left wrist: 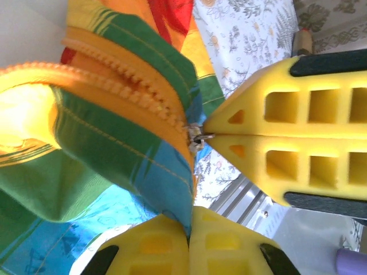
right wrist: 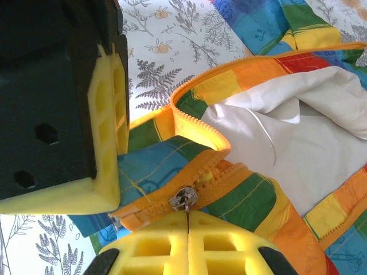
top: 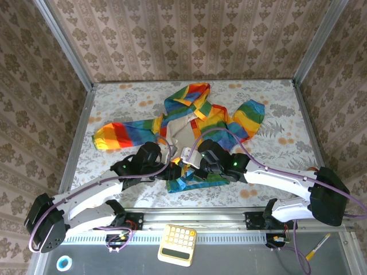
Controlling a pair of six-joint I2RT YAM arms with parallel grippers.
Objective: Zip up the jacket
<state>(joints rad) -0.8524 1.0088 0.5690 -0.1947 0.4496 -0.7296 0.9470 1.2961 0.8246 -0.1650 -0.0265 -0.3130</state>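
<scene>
Because the right gripper (right wrist: 188, 232) is pinched shut on nothing more than the small metal zipper pull (right wrist: 183, 199), the likeliest failure is that the pull slides out of the soft yellow fingers once the arm draws it away from the hem. The jacket (top: 198, 120) lies open in the middle of the table (top: 275, 97), hood toward the far side, and its near hem sits between the two grippers. The left gripper (left wrist: 189, 243) is closed on the hem fabric just beside the zipper's bottom end. If that hold is shallow, the thin cloth may ride along with the slider and bunch instead of zipping. Ahead of the slider the orange teeth (right wrist: 198, 129) arch and fold over, so the slider could jam there. The beige lining (right wrist: 298, 109) lies right beside the track and could get caught.
</scene>
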